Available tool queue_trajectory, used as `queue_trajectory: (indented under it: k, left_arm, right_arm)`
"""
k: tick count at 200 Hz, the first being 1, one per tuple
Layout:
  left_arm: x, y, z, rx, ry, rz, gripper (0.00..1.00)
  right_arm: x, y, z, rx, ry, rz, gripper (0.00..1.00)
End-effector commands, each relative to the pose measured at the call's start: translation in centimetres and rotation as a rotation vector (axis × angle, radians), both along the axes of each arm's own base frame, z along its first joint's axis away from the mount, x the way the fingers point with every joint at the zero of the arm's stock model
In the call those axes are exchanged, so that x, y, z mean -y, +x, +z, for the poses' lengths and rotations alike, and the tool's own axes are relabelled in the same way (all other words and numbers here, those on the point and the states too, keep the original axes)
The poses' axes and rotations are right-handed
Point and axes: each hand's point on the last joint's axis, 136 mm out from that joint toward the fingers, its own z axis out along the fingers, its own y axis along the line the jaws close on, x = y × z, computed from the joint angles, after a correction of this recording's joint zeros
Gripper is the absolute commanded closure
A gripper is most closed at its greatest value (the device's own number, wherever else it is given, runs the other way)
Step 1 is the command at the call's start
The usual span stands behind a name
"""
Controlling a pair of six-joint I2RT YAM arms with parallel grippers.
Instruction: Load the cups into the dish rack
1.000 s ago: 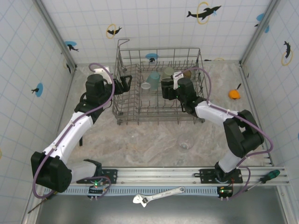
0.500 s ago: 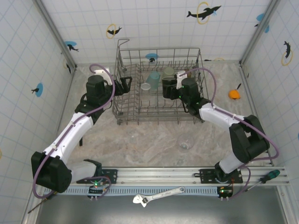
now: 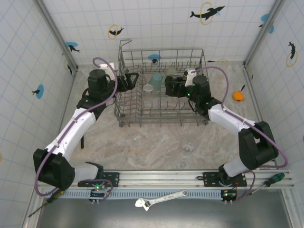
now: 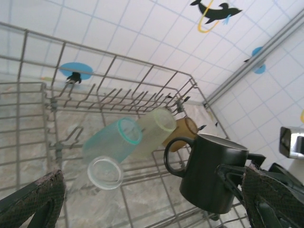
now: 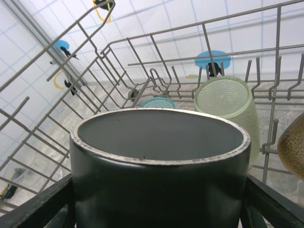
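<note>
Right claw (image 3: 172, 88) — around black mug (image 5: 159, 161)

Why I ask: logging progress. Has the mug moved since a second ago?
Yes: the mug, in the right gripper, shifted slightly toward the rack's far wall.

Left arm stretched forward, left end effector (image 3: 130, 81) spread wide, empty, right arm angled forward and inward, right end effector (image 3: 172, 88) clamped around black mug (image 5: 159, 166)

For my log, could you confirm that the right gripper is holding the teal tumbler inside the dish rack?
Not quite: the right gripper holds the black mug, not the teal tumbler, inside the dish rack, as the right wrist view shows.
</note>
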Motion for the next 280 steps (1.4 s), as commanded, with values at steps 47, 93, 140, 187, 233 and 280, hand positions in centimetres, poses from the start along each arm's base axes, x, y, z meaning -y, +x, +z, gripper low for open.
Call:
queue_trajectory:
  k: [47, 93, 140, 187, 233, 280]
  left_arm:
    - [1.6, 1.3, 1.7, 0.008, -0.058, -0.053, 0.02]
    - [1.5, 1.8, 1.1, 0.005, -0.049, -0.04, 0.03]
    - [1.4, 1.8, 1.1, 0.011, -0.043, -0.028, 0.03]
    - [1.0, 1.6, 0.7, 0.014, -0.029, -0.015, 0.02]
    - [0.8, 1.4, 0.2, 0.009, -0.021, -0.008, 0.02]
    - [0.5, 1.2, 0.3, 0.015, -0.018, 0.001, 0.02]
  right_arm:
    - [-2.0, 0.6, 5.3, 0.246, 0.107, 0.141, 1.0]
    - [-2.6, 1.5, 3.6, 0.318, 0.026, 0.178, 1.0]
    - [-3.0, 1.8, 3.0, 0.391, 0.007, 0.201, 1.0]
    - [-2.8, 1.4, 0.0, 0.412, -0.075, 0.217, 1.0]
    - [-2.1, 1.5, -2.7, 0.378, -0.125, 0.202, 1.0]
    - [-2.5, 0.8, -3.7, 0.345, -0.161, 0.261, 0.79]
